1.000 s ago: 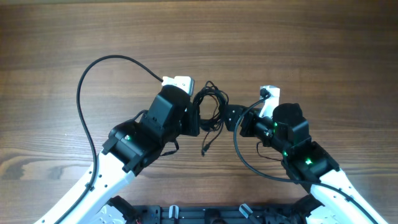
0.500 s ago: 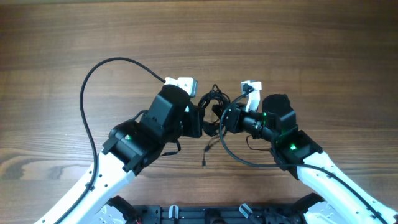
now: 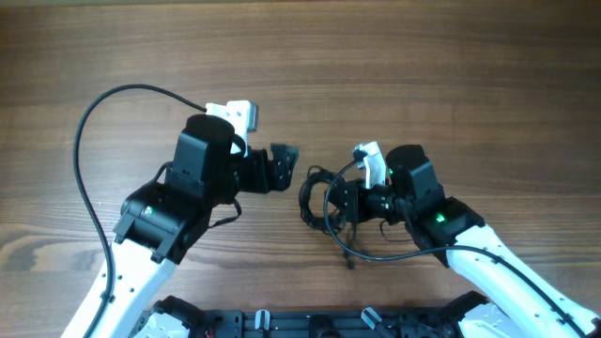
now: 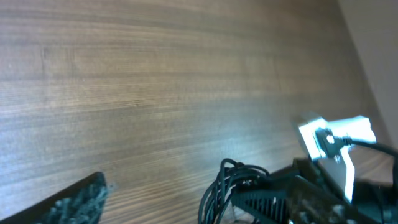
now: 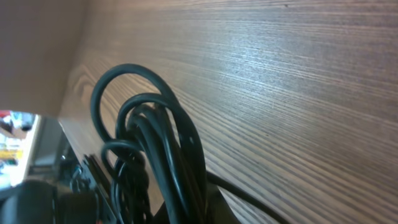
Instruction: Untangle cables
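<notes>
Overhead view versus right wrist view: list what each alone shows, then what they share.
Overhead only: the left tool, open and clear of the cables, and the right tool gripping them. Right wrist only: a close-up of the cables' loops, stacked side by side. Both: the cables and the wooden table.

- We see the cables point(image 5: 158, 162) blurred and cut off by the right wrist view's lower edge.
- Both fingers of the left gripper point(image 3: 285, 166) show in its wrist view, cropped.

Wood table point(image 3: 451, 56) w/ cables point(image 3: 319, 178)
</notes>
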Controlling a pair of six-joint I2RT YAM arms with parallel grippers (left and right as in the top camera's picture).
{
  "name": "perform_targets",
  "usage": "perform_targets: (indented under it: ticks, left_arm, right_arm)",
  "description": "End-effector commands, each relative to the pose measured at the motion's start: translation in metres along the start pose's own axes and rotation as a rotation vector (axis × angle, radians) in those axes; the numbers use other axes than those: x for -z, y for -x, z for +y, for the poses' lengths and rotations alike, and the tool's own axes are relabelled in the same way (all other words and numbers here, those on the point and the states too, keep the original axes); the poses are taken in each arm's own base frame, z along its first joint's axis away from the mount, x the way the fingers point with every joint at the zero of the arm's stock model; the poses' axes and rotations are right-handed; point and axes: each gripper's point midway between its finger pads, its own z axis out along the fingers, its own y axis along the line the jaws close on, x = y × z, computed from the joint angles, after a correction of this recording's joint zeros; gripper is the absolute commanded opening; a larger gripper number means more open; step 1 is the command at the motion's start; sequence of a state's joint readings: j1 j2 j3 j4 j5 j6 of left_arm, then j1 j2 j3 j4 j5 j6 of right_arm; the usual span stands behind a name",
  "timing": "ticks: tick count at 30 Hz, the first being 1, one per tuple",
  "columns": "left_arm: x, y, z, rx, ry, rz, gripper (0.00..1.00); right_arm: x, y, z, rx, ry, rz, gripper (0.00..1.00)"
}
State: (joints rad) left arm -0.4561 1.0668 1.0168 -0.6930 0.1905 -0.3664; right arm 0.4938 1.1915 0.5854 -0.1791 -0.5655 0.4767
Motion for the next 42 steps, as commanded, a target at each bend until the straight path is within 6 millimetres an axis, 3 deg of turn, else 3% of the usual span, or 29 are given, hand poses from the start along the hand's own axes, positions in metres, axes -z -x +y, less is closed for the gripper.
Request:
perform_targets:
  ticks: [1, 5, 9, 13, 16, 23, 26, 33, 38, 42]
  left_arm:
    - [0.004, -0.007, -0.005, -0.11, -0.036, 0.045, 0.79]
    - [0.004, -0.026, -0.017, -0.182, -0.126, 0.13, 0.73]
    - [0.006, -0.039, -0.026, -0.222, -0.191, 0.182, 0.73]
    - [0.006, -0.04, -0.031, -0.21, -0.201, 0.185, 0.81]
    - [0.005, -0.039, -0.036, -0.202, -0.207, 0.179, 0.74]
    - [-0.017, -0.028, -0.005, -0.082, 0.046, 0.122, 0.69]
    - [-0.034, -0.034, -0.006, -0.09, 0.052, 0.16, 0.66]
    - [-0.063, -0.031, -0.006, -0.037, 0.059, 0.171, 0.44]
    - [-0.067, -0.026, -0.005, -0.038, 0.07, 0.147, 0.37]
    - [-0.067, -0.022, 0.0, -0.026, 0.101, 0.128, 0.37]
  right_arm:
    - [0.016, 0.03, 0.021, 0.161, -0.022, -0.009, 0.04]
    - [0.025, 0.045, 0.033, 0.155, -0.035, -0.003, 0.04]
    - [0.024, 0.05, 0.048, 0.154, 0.03, 0.015, 0.04]
    - [0.014, 0.043, 0.037, 0.115, 0.011, 0.06, 0.04]
    - [0.008, 0.04, 0.032, 0.065, 0.002, 0.079, 0.04]
    - [0.005, 0.037, 0.037, 0.053, 0.042, 0.103, 0.04]
    - [0.005, 0.036, 0.039, 0.052, 0.057, 0.109, 0.04]
    - [0.005, 0.034, 0.04, 0.049, 0.062, 0.118, 0.04]
    - [0.006, 0.033, 0.04, 0.048, 0.065, 0.12, 0.04]
    - [0.006, 0.032, 0.044, 0.055, 0.088, 0.128, 0.04]
